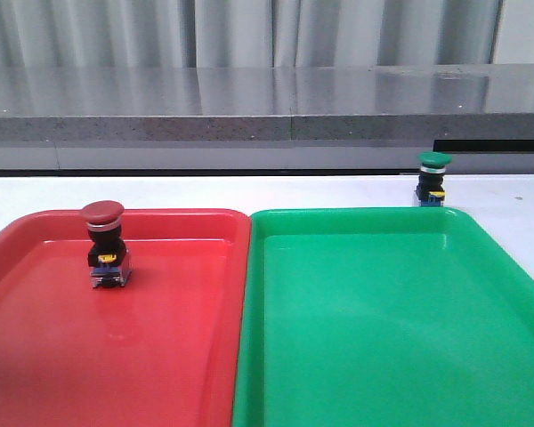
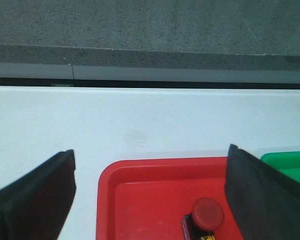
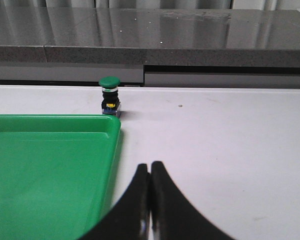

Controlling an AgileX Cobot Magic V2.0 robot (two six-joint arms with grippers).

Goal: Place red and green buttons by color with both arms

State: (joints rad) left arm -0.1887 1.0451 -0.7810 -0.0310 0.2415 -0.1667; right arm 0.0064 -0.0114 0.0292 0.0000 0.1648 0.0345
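green button point(image 3: 110, 96) stands upright on the white worktop point(image 3: 215, 135), just beyond the far corner of the green tray point(image 3: 45, 170), not in it. from the right pincer point(image 3: 150, 200) it's ahead & off to the left-arm side, well apart; that pincer's fingers are pressed together, holding nothing. red button point(image 1: 105, 242) already stands upright inside the red tray point(image 1: 36, 356), so its half looks done. left pincer point(image 2: 150, 200) is spread wide w/ nothing between the fingers; the red button sits below it, close to the finger on the green-tray side, not touched.

handling, as a guess: small, rigid plastic/metal part, light, not fragile, but top-heavy w/ the wide cap over a narrow body, so a nudge could tip it. cap is smooth & domed, prob slippery; better to take hold lower, across the black body or squarish base, fingers on flat sides. right pincer needs to open first, then reach fwd. tray rim right beside the base leaves little room on that side.
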